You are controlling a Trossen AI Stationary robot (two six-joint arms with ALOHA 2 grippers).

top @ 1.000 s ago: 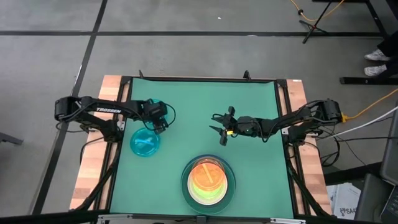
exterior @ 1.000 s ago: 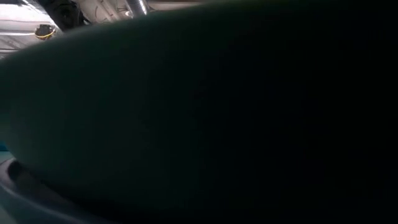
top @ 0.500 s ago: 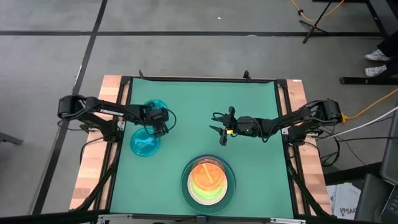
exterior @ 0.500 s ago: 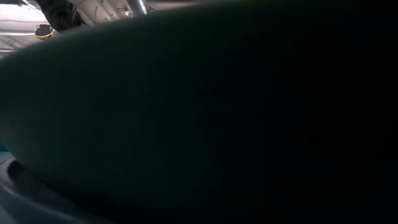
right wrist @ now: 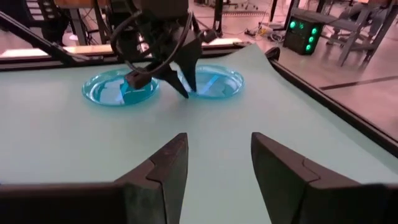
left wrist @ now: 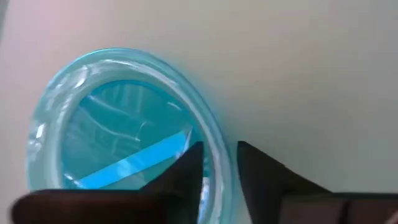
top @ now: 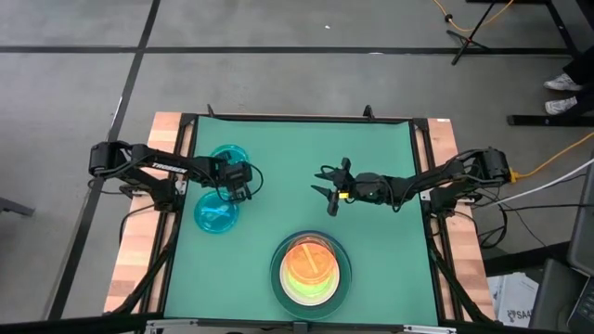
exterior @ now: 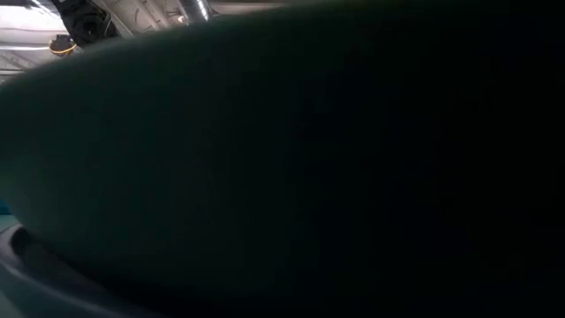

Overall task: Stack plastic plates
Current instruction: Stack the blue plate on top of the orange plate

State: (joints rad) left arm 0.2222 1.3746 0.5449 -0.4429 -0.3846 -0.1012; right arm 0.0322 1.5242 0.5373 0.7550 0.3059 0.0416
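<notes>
Two translucent cyan plates lie near the table's left side: one farther back (top: 224, 156) and one nearer (top: 216, 214). My left gripper (top: 240, 178) stands over the far plate's right rim, closing on it. The other plates sit stacked near the near edge (top: 310, 269), orange and light green on top inside a dark rim. My right gripper (top: 328, 191) hangs open over the table's middle, touching nothing. The low view is filled by the stack's dark green wall (exterior: 291, 159). My left gripper (left wrist: 217, 152) has the far cyan plate's rim (left wrist: 219, 163) between its two fingers, not yet pinched, one finger (left wrist: 186, 168) inside the plate and one (left wrist: 261, 177) outside. The fingers come from above, pointing down. The plate (right wrist: 212, 84) looks flat on the table.
The green mat (top: 371, 148) has free room between the cyan plates and the stack, and along the far edge. The nearer cyan plate (right wrist: 121, 90) lies close beside the far one. Black frame rails (top: 432, 232) run along the table's sides.
My left gripper has shifted a little toward the table's right and near edge, and more of the far cyan plate shows behind it. My right arm has kept still.
</notes>
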